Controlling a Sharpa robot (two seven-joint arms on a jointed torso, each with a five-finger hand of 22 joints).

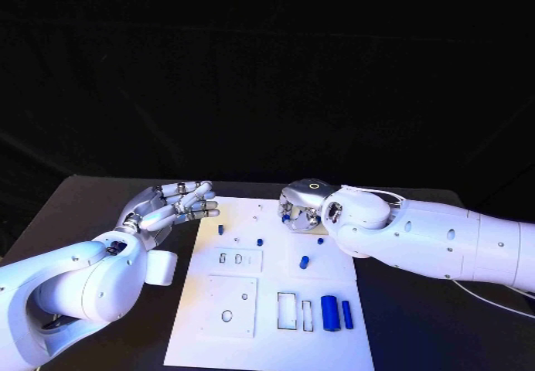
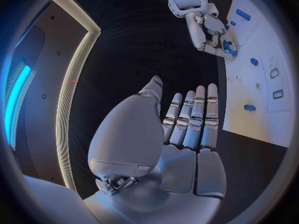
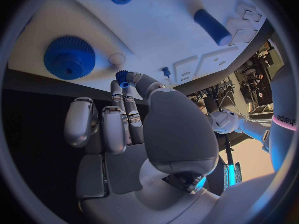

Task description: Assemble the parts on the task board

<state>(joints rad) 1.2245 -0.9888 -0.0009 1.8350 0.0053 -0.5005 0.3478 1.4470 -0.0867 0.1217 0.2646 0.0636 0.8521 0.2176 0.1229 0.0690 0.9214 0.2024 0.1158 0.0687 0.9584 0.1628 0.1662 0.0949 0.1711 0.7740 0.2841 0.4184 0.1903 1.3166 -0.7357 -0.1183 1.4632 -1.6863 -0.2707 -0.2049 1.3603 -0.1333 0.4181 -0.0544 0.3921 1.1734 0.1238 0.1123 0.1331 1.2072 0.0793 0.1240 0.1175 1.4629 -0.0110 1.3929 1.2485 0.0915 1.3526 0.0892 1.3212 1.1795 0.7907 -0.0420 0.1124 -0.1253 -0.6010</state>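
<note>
While the right hand [image 1: 299, 207] pinches a small blue toothed part [image 3: 122, 77] at its fingertips over the upper middle of the white task board [image 1: 273, 340], it should lower squarely and slowly. Beside the board's upper left, the left hand [image 1: 176, 202] hangs spread and empty. Only the right wrist view reveals a large blue gear [image 3: 69, 57] standing nearby.

I see a smooth white task board [image 1: 267, 309], shiny silver metal hands [image 1: 173, 205], and blue plastic parts [image 1: 330, 312].
</note>
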